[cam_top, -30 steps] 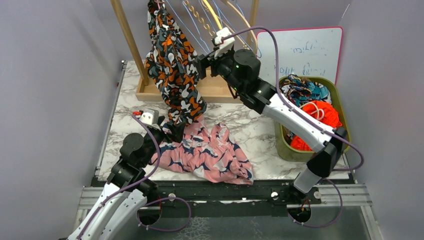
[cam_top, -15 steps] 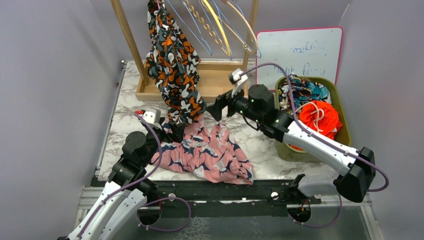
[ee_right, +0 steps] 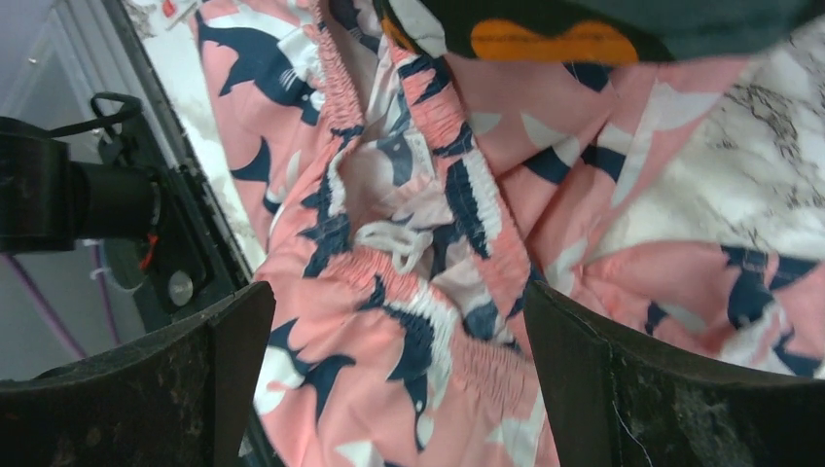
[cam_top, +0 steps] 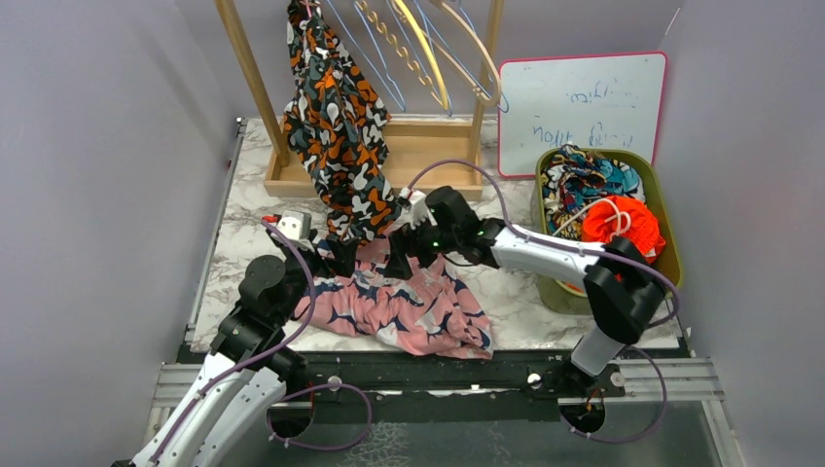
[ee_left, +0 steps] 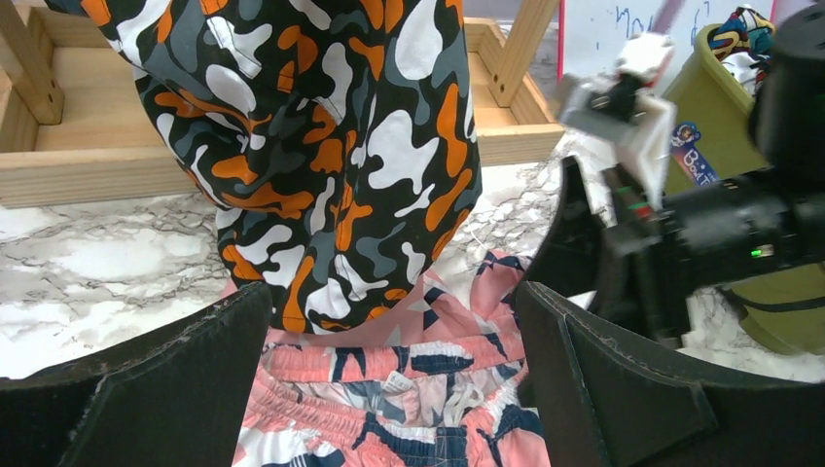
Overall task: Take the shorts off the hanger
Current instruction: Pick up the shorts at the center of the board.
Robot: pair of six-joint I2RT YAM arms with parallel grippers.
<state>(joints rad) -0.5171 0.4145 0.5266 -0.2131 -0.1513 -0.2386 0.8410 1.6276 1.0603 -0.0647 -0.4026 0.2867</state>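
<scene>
Top external view: we see the blotch shorts hanging from the top of the rack. Their lower end reaches down to the pink shorts, which lie crumpled on the table. The left gripper sits at the hanging pair's bottom edge, and the right gripper is just beside it, over the pink pair. From the left wrist we see its fingers spread wide and released, the blotch fabric beyond them and not pinched. From the right wrist we see its fingers spread just as wide above the pink waistband, gripping nothing. Orange shorts and a multicolour pair lie in the bin.
</scene>
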